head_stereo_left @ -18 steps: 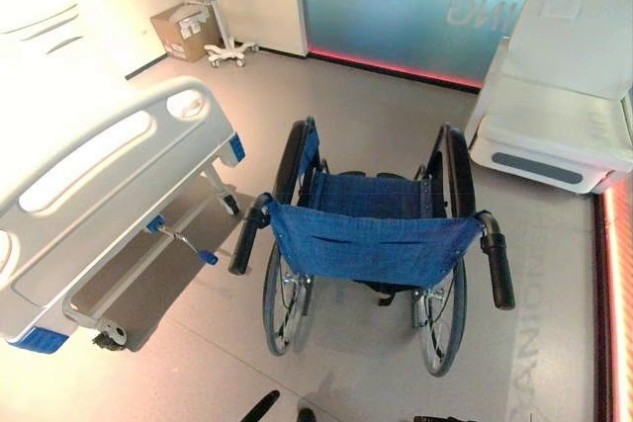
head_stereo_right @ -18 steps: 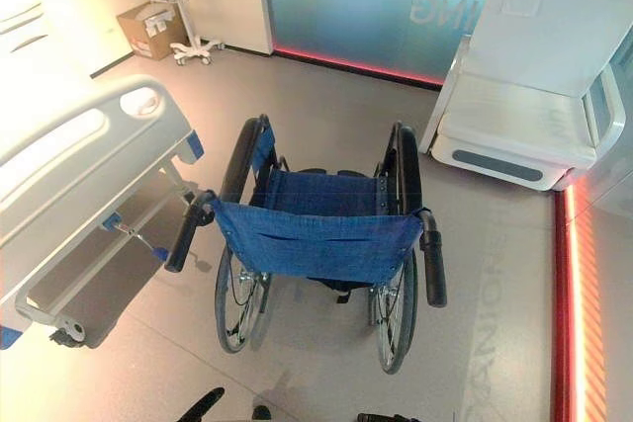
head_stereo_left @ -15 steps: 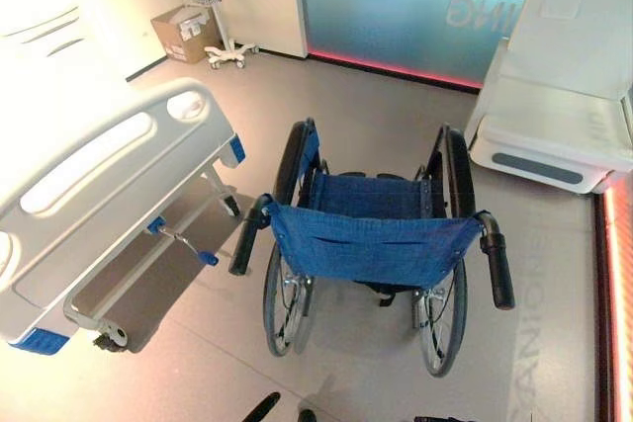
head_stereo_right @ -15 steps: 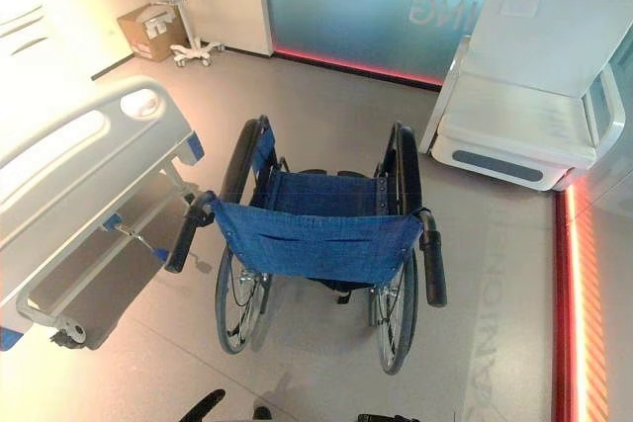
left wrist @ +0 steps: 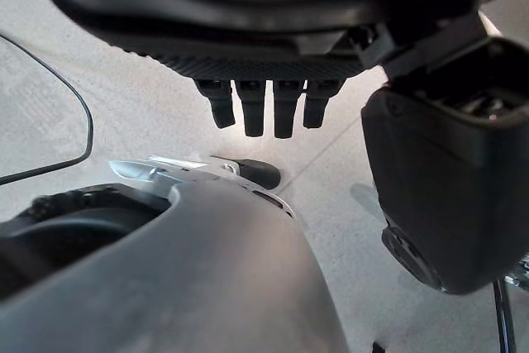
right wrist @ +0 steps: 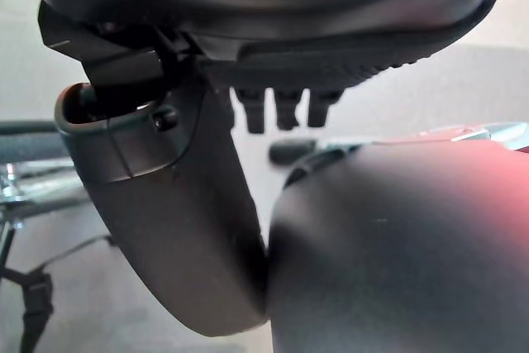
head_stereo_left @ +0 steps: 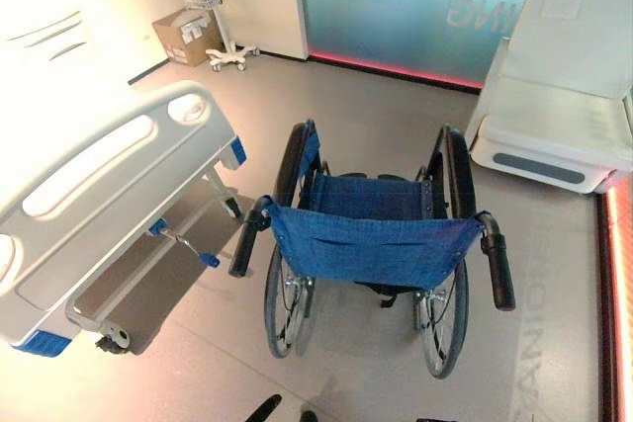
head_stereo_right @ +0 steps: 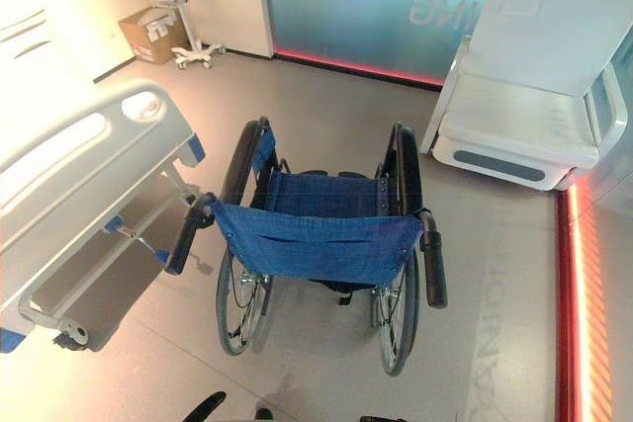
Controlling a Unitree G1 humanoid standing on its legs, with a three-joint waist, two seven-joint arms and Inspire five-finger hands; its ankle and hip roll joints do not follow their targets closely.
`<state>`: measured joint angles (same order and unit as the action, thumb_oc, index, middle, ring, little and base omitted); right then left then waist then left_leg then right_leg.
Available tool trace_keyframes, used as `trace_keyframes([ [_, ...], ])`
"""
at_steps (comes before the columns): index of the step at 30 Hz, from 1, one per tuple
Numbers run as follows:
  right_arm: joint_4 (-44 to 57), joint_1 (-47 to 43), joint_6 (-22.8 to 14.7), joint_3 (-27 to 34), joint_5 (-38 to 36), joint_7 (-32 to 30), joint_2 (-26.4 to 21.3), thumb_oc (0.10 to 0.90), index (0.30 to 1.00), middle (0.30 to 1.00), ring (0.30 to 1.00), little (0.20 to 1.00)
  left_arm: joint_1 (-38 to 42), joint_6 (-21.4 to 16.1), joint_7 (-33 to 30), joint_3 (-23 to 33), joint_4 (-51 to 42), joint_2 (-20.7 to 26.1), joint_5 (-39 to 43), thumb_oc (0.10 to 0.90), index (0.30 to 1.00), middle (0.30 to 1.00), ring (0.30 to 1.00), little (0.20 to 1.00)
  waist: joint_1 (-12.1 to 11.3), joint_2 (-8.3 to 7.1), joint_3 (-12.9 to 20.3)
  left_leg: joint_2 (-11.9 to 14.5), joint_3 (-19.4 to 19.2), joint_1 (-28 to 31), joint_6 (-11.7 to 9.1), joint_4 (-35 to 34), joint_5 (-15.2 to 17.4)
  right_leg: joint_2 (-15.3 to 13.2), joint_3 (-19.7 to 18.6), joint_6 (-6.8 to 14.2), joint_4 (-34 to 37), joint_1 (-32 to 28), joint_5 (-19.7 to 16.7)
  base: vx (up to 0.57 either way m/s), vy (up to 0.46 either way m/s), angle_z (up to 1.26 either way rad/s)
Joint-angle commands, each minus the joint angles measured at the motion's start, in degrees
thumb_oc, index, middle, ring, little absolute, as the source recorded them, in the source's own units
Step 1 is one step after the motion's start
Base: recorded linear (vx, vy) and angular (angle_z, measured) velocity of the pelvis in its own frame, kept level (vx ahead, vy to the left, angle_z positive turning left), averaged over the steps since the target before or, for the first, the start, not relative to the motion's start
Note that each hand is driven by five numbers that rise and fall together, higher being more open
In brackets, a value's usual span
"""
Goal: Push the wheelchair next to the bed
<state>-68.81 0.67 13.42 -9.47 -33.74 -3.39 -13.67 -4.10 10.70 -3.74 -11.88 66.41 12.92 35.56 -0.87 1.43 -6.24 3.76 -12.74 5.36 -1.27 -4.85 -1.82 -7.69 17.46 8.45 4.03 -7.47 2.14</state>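
The wheelchair [head_stereo_left: 371, 244] has not moved and stands ungripped near the bed [head_stereo_left: 89, 175]. Left hand [left wrist: 252, 112] and right hand [right wrist: 285, 112] hang slack, empty; pushing hasn't begun.

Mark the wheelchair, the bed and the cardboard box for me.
wheelchair [head_stereo_left: 371, 249], left eye view, on the blue backrest.
bed [head_stereo_left: 138, 170], left eye view, on the white footboard.
cardboard box [head_stereo_left: 178, 39], left eye view, on its side face.
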Motion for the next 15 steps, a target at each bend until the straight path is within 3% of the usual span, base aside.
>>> trace_keyframes([
  [1, -1.88, 0.2, 0.77, -2.41, 1.95, -1.93, 0.75, 0.8, 0.9, 0.9, 0.9, 0.9, 3.4, -0.85, -1.07, 0.85, 2.88, -0.45, -1.68, 0.8, 0.9, 0.9, 0.9, 0.9, 0.65, -0.44, -2.11, -0.22, 0.41, -0.12, -1.35, -0.15, 2.23, 0.2, -1.71, -1.0, 0.8, 2.39, -4.47, 0.0, 0.0, 0.0],
  [9, 4.18, 1.17, -2.07, 5.04, -7.14, -8.56, -4.47, 0.8, 0.9, 0.9, 0.9, 0.9, 3.06, 1.51, -2.04, 6.46, -3.17, 4.67, 4.28, 0.8, 0.9, 0.9, 0.9, 0.9, 1.38, 0.09, -2.25, 0.04, -0.2, 0.49, -1.41, -0.15, 2.17, 0.24, -2.16, -0.77, 0.83, 2.06, -4.43, 0.0, 0.007, -0.01],
  [13, 10.05, 2.41, -6.55, 10.96, -7.82, -11.75, -9.42, 0.8, 0.9, 0.9, 0.9, 0.9, 1.93, 1.59, -3.07, 12.22, -9.2, 10.62, 3.81, 0.8, 0.9, 0.9, 0.9, 0.9, 1.4, 0.08, -2.06, 0.18, -0.55, 0.95, -1.49, -0.15, 2.4, 0.23, -2.1, -0.56, 0.97, 1.68, -4.42, 0.0, 0.0, 0.0],
  [14, 10.37, 2.43, -6.39, 11.24, -7.76, -11.76, -9.74, 0.8, 0.9, 0.9, 0.9, 0.9, 1.93, 1.84, -3.03, 12.54, -9.48, 10.99, 3.81, 0.8, 0.9, 0.9, 0.9, 0.9, 1.39, 0.06, -1.92, 0.18, -0.58, 0.75, -1.49, -0.15, 2.29, 0.22, -2.1, -0.58, 0.97, 1.88, -4.5, 0.0, 0.0, 0.0],
  [15, 13.58, 2.91, -6.29, 13.87, -7.82, -12.35, -12.92, 0.8, 0.9, 0.9, 0.9, 0.9, 1.59, 2.52, -3.24, 15.36, -12.05, 14.19, 4.41, 0.8, 0.9, 0.9, 0.9, 0.9, 1.41, -0.04, -1.89, 0.21, -0.76, 0.78, -1.56, -0.15, 2.28, 0.15, -2.0, -0.47, 0.97, 1.86, -4.57, 0.0, 0.0, 0.0],
])
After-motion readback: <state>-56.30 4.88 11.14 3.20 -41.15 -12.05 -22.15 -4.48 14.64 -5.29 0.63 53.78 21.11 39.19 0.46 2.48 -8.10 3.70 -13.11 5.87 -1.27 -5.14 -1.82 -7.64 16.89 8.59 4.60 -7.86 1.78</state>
